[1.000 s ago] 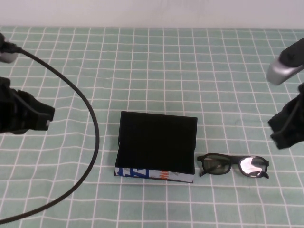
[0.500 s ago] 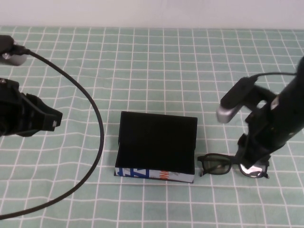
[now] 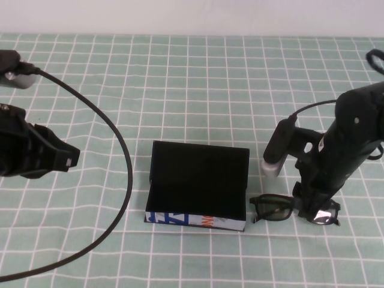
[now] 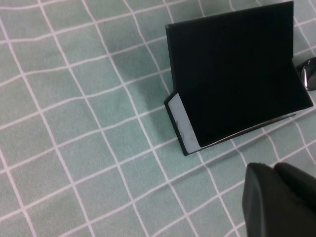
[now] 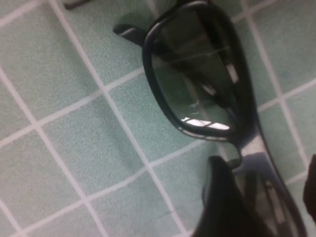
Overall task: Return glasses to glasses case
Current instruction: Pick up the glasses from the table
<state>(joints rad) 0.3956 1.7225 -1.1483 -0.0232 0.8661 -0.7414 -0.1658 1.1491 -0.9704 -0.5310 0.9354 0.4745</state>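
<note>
The glasses (image 3: 282, 208) lie flat on the cloth just right of the glasses case (image 3: 198, 180). The case is a black box whose white printed long side faces the front. My right gripper (image 3: 313, 208) is down over the glasses' right lens. In the right wrist view the gripper (image 5: 266, 197) is open, with one finger (image 5: 222, 197) on each side of the frame by the lens (image 5: 197, 84). My left gripper (image 3: 66, 157) hovers left of the case. In the left wrist view it (image 4: 281, 197) is shut and empty, with the case (image 4: 232, 74) beyond it.
The table is covered by a green checked cloth (image 3: 192, 78). A black cable (image 3: 123, 174) loops from the left arm across the cloth left of the case. The right arm's grey link (image 3: 273, 159) hangs just behind the glasses.
The right arm has swung in from the right edge and come down over the glasses' right lens. The left gripper has shifted slightly toward the case. Glasses and case have not moved.
</note>
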